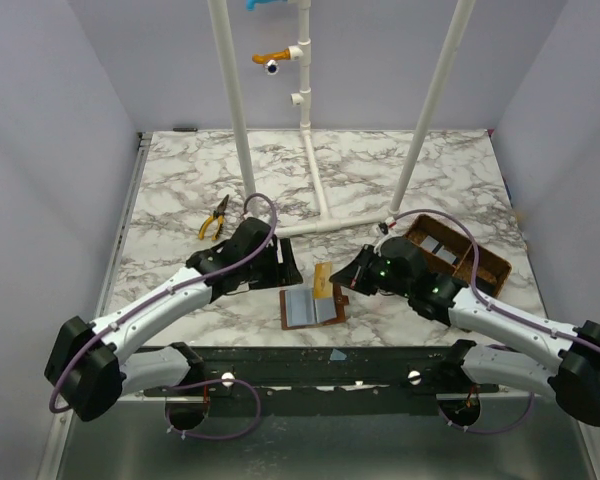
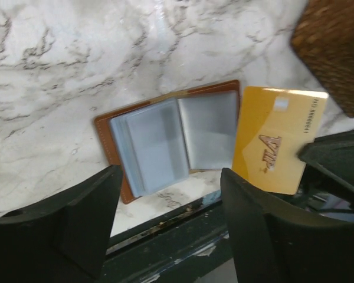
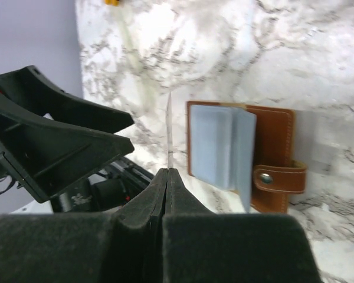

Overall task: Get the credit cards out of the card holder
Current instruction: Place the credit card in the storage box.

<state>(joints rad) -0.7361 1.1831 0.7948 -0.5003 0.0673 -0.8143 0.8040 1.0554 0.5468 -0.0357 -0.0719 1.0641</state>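
Card holder (image 1: 312, 307): lies open and flat on the marble table (image 1: 180, 180), near its front edge, between my two arms. Clear pockets (image 2: 159, 147) fanned up, snap tab hanging loose. I cannot tell whether any credit cards remain in the sleeves; they read blue-grey only.

Yellow credit card (image 2: 277, 141): out of the pockets, at about 1 o'clock of the holder in the top view. It is held in the air, well above the holder and not touching it.

Right gripper (image 3: 167, 177): jaws pressed together on the yellow credit card, which shows edge-on in the wrist view. The pinch sits on one margin only.

Left gripper (image 2: 171, 177): jaws stand apart with nothing between them, hovering at 10 o'clock of the holder. The holder is therefore not pinned.

Surroundings: woven basket (image 1: 485, 262) at 2 o'clock of the holder; pliers (image 1: 215, 218) at 10 o'clock, well apart.

Risks, as judged:
- An edge-only pinch may let the card swivel or slip during a carry.
- The card's corner may catch the basket rim if brought in low.
- An unpinned holder may drag or flip shut when the next card is tugged.
- The left fingers could crumple the raised sleeves on coming down.
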